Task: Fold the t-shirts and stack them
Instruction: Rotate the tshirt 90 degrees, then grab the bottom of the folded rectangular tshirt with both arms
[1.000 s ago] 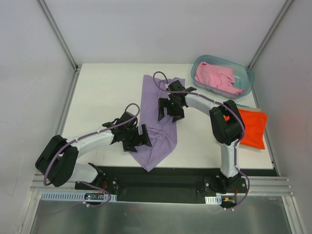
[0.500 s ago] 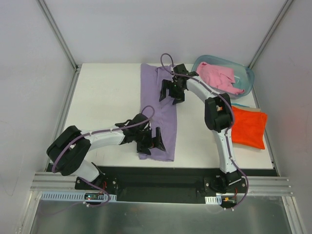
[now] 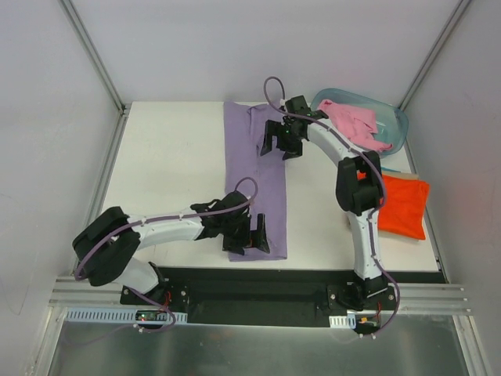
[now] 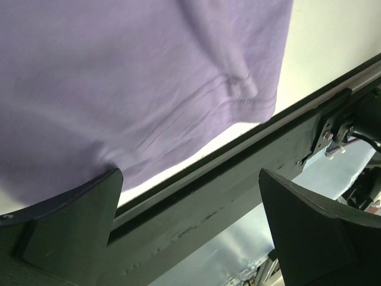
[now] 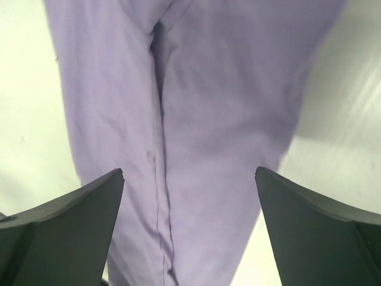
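Observation:
A lavender-purple t-shirt lies as a long narrow strip running from the table's far edge to its near edge. My left gripper stands open over the near end of that shirt, just behind the table's front rail. Low over the far end, my right gripper is open too, with the shirt and its lengthwise crease between the fingers. A pink t-shirt lies crumpled in the tub. An orange t-shirt rests folded at the right edge.
The translucent blue-green tub stands at the back right corner. The white table is bare on its left half. A black rail runs along the front edge, and cage posts rise at the back corners.
The left gripper slid right and nearer, the right gripper moved to the far edge. The lavender shirt went from a slanted, bunched shape to a straight strip. Both grippers stayed open.

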`<state>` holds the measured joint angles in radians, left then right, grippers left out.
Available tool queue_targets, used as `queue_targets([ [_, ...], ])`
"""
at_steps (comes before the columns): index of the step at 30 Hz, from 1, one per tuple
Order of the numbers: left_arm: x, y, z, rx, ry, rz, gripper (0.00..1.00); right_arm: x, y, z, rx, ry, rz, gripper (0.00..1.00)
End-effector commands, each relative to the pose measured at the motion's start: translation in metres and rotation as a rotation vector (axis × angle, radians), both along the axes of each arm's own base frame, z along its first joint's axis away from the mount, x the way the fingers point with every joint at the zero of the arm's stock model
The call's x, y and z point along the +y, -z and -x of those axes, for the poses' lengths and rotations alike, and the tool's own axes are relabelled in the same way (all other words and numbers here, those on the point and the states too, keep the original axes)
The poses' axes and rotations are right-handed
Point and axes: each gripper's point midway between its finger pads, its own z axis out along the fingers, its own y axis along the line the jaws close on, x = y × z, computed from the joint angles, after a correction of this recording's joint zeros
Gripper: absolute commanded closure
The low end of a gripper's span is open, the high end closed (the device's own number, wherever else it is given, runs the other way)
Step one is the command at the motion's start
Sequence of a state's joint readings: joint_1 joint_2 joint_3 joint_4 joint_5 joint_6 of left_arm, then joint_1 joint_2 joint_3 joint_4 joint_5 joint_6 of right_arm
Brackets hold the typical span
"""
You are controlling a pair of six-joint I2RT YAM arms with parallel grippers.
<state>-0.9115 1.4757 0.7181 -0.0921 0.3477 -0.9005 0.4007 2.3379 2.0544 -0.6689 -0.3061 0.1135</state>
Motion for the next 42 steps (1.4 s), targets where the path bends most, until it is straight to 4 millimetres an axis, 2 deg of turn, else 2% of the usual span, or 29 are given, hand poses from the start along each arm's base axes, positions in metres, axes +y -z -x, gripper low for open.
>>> queue_targets([
  [1, 0.032, -0.004, 0.006, -0.052, -0.032, -0.103, 0.01, -0.013, -0.109, 0.013, -0.237, -0.009, -0.051, 0.03],
  [2, 0.035, -0.010, 0.006, -0.069, -0.040, -0.099, 0.01, -0.022, -0.089, 0.029, -0.197, 0.001, -0.016, 0.03],
  [3, 0.039, -0.012, 0.006, -0.075, -0.048, -0.112, 0.01, -0.024, -0.117, 0.036, -0.271, 0.013, -0.041, 0.03],
  [5, 0.054, -0.013, 0.006, -0.086, -0.072, -0.167, 0.01, -0.036, -0.115, 0.054, -0.288, 0.046, -0.016, 0.03],
  [6, 0.057, -0.014, 0.006, -0.094, -0.078, -0.179, 0.01, -0.045, -0.109, 0.079, -0.278, 0.066, -0.019, 0.03],
  [8, 0.069, -0.013, 0.006, -0.102, -0.105, -0.226, 0.01, -0.052, -0.101, 0.104, -0.263, 0.090, -0.035, 0.04],
  [9, 0.071, -0.013, 0.005, -0.106, -0.110, -0.237, 0.01, -0.061, -0.084, 0.134, -0.214, 0.093, -0.033, 0.03],
  [11, 0.074, -0.011, 0.003, -0.111, -0.114, -0.262, 0.02, -0.067, -0.068, 0.165, -0.151, 0.108, -0.053, 0.03],
  [12, 0.076, -0.009, 0.004, -0.102, -0.111, -0.278, 0.03, -0.068, -0.075, 0.177, -0.177, 0.116, -0.082, 0.03],
  [13, 0.073, -0.008, 0.002, -0.096, -0.103, -0.288, 0.03, -0.071, -0.049, 0.204, -0.094, 0.115, -0.086, 0.03],
  [15, 0.069, -0.008, 0.003, -0.077, -0.081, -0.289, 0.07, -0.068, -0.046, 0.231, -0.054, 0.085, -0.119, 0.03],
  [17, 0.064, -0.007, 0.002, -0.068, -0.056, -0.298, 0.12, -0.070, -0.030, 0.264, 0.035, 0.050, -0.104, 0.01],
  [21, 0.067, -0.002, -0.001, -0.065, -0.057, -0.350, 0.16, -0.061, -0.010, 0.313, 0.147, -0.040, -0.038, 0.15],
  [22, 0.068, -0.001, -0.002, -0.063, -0.057, -0.364, 0.16, -0.060, -0.007, 0.319, 0.165, -0.044, -0.032, 0.25],
  [25, 0.064, -0.004, -0.005, -0.070, -0.052, -0.364, 0.17, -0.064, 0.007, 0.337, 0.233, -0.029, -0.005, 0.40],
  [28, 0.057, -0.009, -0.011, -0.093, -0.038, -0.351, 0.20, -0.069, 0.016, 0.345, 0.251, 0.001, 0.011, 0.47],
  [33, 0.046, -0.014, -0.013, -0.109, 0.012, -0.339, 0.22, -0.054, 0.021, 0.345, 0.264, 0.001, -0.050, 0.48],
  [38, 0.049, -0.003, -0.009, -0.080, 0.029, -0.385, 0.27, -0.043, 0.031, 0.345, 0.298, -0.020, -0.057, 0.49],
  [42, 0.046, 0.002, -0.007, -0.067, 0.047, -0.409, 0.33, -0.042, 0.041, 0.348, 0.340, -0.016, -0.036, 0.59],
])
